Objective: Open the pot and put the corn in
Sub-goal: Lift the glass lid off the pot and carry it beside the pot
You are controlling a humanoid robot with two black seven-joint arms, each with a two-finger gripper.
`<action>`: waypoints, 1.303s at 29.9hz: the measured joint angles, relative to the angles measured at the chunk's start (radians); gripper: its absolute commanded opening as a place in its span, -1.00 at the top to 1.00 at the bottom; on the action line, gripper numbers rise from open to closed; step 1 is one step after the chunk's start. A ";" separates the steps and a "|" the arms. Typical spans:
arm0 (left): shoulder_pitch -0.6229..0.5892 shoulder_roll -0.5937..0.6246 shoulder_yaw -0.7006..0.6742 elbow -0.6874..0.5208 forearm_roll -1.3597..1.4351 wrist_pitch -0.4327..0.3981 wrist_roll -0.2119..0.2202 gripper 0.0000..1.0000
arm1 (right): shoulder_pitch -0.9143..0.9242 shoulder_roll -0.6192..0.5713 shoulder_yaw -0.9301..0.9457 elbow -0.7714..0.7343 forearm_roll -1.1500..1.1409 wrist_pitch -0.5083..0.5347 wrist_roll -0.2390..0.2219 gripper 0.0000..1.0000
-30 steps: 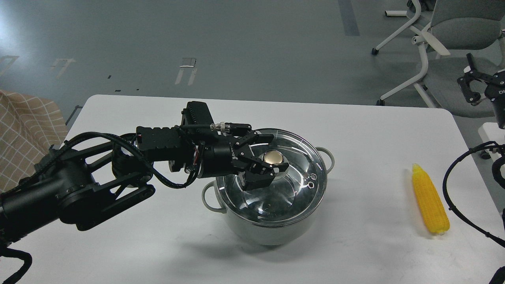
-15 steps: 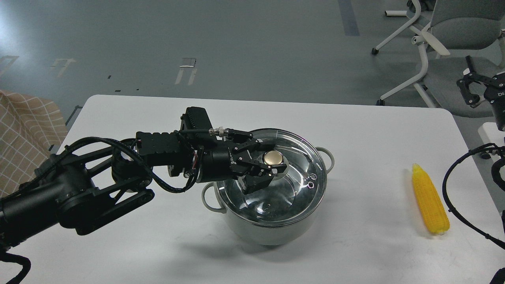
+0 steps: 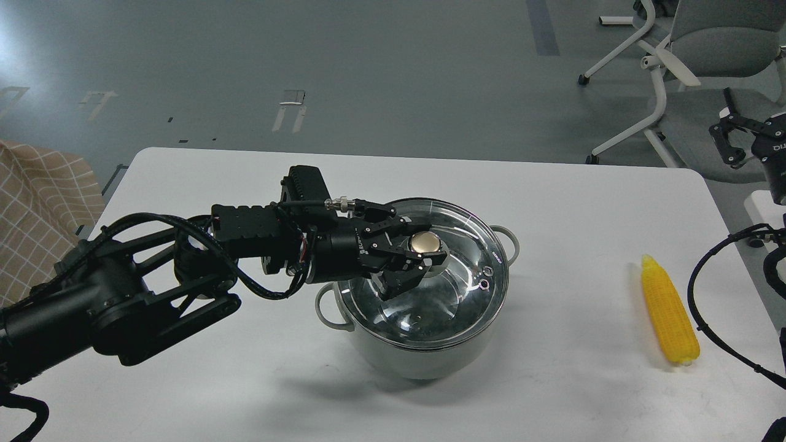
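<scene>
The left arm enters from the left edge and reaches across the white table (image 3: 245, 380) to the pot. The left gripper (image 3: 412, 258) is closed on the gold knob (image 3: 427, 244) of the glass lid (image 3: 454, 301): one finger lies on the far side of the knob, the other on the near side, and the knob shows between them. This sideways approach suits a knob that stands proud of the lid's centre, since it gives the fingers a neck to clamp and places the lift point over the lid's middle, so the lid should rise level.

Directly beneath the left gripper stands the pot (image 3: 424, 362), its lid seated on the rim; the pot is therefore not yet open. One loop handle (image 3: 326, 308) projects toward the near left, just below the wrist; the other (image 3: 508, 240) lies beyond the fingertips to the right.

The corn (image 3: 669, 319) rests flat on the table well to the right of the left gripper, clear of the pot, its pointed end away from the viewer. It is probably left there for the other arm.

The right gripper (image 3: 732, 140) hangs at the far right edge, beyond the corn and off the table; its fingers appear spread and hold nothing.
</scene>
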 measured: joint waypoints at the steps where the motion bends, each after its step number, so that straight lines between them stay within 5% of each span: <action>1: -0.001 0.003 -0.002 -0.005 0.000 0.000 -0.001 0.20 | 0.000 0.000 0.000 0.000 0.000 0.000 0.000 -1.00; 11: -0.041 0.034 -0.084 -0.091 -0.003 -0.061 0.007 0.18 | 0.000 0.000 0.000 -0.003 0.000 0.000 0.000 -1.00; 20: -0.063 0.328 -0.181 -0.093 -0.110 -0.119 -0.030 0.20 | -0.001 0.000 0.000 -0.003 0.000 0.000 0.000 -1.00; 28: 0.010 0.613 -0.162 -0.029 -0.223 0.026 -0.033 0.20 | -0.008 0.003 0.000 -0.003 0.000 0.000 0.000 -1.00; 39: 0.195 0.584 -0.158 0.218 -0.283 0.154 -0.036 0.20 | -0.014 0.007 -0.003 0.000 0.000 0.000 0.000 -1.00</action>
